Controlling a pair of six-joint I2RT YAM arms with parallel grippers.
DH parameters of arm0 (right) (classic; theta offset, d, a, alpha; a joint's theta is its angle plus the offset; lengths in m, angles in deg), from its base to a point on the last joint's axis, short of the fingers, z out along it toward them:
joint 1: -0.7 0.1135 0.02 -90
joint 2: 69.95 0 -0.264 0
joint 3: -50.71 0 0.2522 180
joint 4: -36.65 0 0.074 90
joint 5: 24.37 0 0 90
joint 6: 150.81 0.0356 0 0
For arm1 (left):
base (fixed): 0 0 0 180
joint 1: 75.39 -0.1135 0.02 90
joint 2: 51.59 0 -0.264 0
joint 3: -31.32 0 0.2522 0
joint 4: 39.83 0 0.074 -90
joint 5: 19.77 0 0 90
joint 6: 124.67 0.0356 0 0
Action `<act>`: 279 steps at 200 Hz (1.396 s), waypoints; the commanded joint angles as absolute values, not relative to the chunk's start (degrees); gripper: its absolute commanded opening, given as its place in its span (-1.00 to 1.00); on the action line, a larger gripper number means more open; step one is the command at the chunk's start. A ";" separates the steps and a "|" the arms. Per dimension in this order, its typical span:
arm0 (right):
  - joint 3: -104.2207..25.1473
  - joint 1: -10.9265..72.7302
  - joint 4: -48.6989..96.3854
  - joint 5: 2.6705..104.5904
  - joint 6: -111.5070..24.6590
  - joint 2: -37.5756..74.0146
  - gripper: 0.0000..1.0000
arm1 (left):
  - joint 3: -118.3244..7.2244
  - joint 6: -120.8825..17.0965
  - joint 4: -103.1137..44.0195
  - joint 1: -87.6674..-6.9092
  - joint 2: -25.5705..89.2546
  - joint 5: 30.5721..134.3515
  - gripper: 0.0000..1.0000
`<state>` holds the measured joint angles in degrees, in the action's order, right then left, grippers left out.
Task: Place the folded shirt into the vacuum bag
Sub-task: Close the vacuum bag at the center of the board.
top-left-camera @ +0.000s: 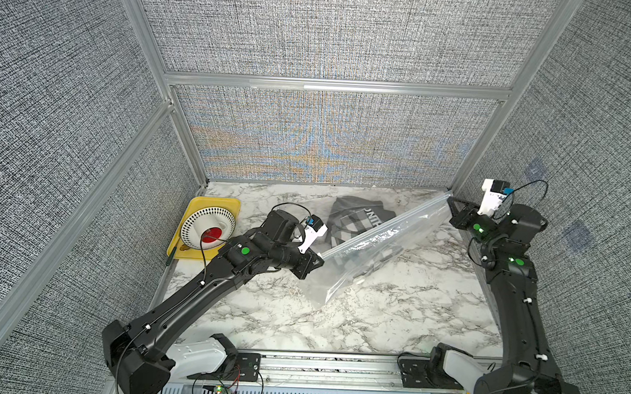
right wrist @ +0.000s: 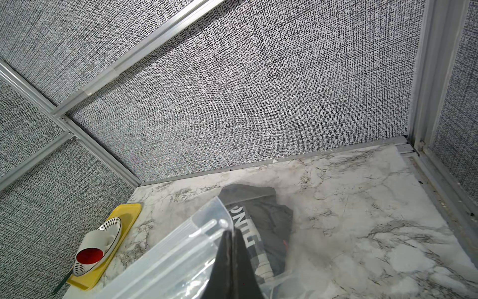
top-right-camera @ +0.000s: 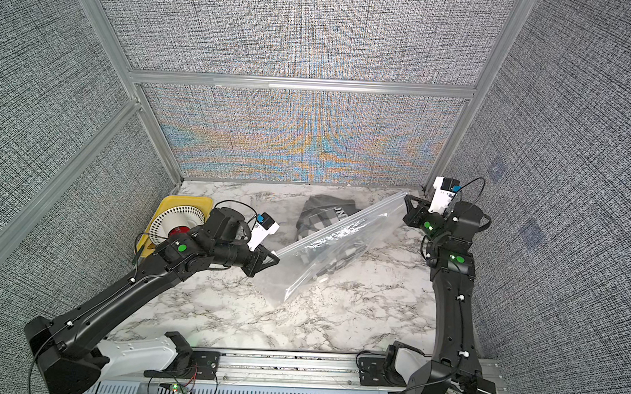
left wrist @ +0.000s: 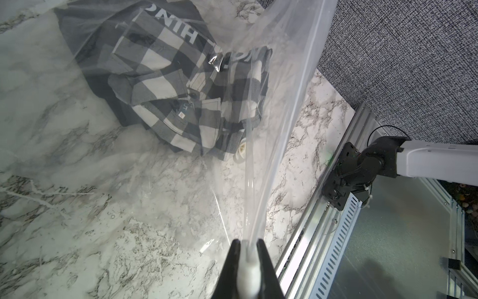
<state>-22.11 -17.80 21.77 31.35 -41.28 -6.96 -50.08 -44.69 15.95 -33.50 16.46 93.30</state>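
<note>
Left gripper clamped on one end of vacuum bag zip edge; right gripper pinched on the other end; bag stretched between them, sagging to table; folded shirt at back, seen through plastic, possibly partly inside; film light, floppy, slippery, so hold the stiffer zip strip; shirt soft, grab across the fold.

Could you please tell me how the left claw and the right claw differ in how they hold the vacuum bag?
The left claw pinches the zip edge of the vacuum bag over the middle of the table; the right claw pinches it near the back right corner. The left claw points toward the robot's right; the right claw points left and toward the back wall. Both are shut on that edge, stretching it between them.
</note>
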 commanded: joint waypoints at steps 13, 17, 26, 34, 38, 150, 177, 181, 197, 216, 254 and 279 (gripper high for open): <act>-23.05 -19.98 32.30 48.63 -40.96 -6.62 -1.00 | -49.50 -46.88 36.13 -33.29 14.22 88.65 -1.00; -23.07 -20.04 32.31 48.56 -40.92 -6.57 -1.00 | -49.51 -46.97 36.50 -33.24 14.02 88.60 -1.00; -23.05 -20.11 32.33 48.58 -40.94 -6.57 -1.00 | -49.37 -47.02 37.19 -33.16 13.72 88.49 -1.00; -22.99 -20.24 32.38 48.51 -40.86 -6.57 -1.00 | -49.35 -47.20 37.77 -33.03 13.54 88.51 -1.00; -22.91 -20.23 32.47 48.49 -40.86 -6.51 -1.00 | -49.27 -47.24 38.00 -32.98 13.41 88.56 -1.00; -22.20 -21.10 32.92 47.40 -39.83 -6.17 -1.00 | -48.45 -47.24 42.89 -32.41 10.68 87.45 -1.00; -21.94 -21.11 33.08 46.03 -39.13 -5.79 -1.00 | -48.78 -46.98 41.67 -32.41 11.46 88.01 -1.00; -21.87 -21.10 33.26 45.67 -38.88 -5.71 -1.00 | -48.88 -46.96 41.35 -32.43 11.66 88.15 -1.00; -21.48 -21.12 33.56 44.01 -38.03 -5.44 -1.00 | -49.57 -47.02 39.41 -32.41 12.49 89.62 -0.83; -19.36 -21.08 34.83 43.33 -36.55 -6.54 -1.00 | -50.20 -47.57 35.71 -32.39 13.34 94.07 -0.32; -16.93 -21.05 31.85 44.26 -37.72 -9.28 -1.00 | -50.84 -49.50 28.18 -32.38 13.25 100.34 0.22; -16.18 -21.10 28.80 48.61 -39.73 -11.47 -1.00 | -52.21 -50.07 26.61 -32.38 14.03 99.86 0.32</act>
<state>-16.52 -21.10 28.74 42.93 -37.69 -9.81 -50.98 -49.11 29.75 -32.34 13.45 98.20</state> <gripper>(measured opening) 0.050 0.650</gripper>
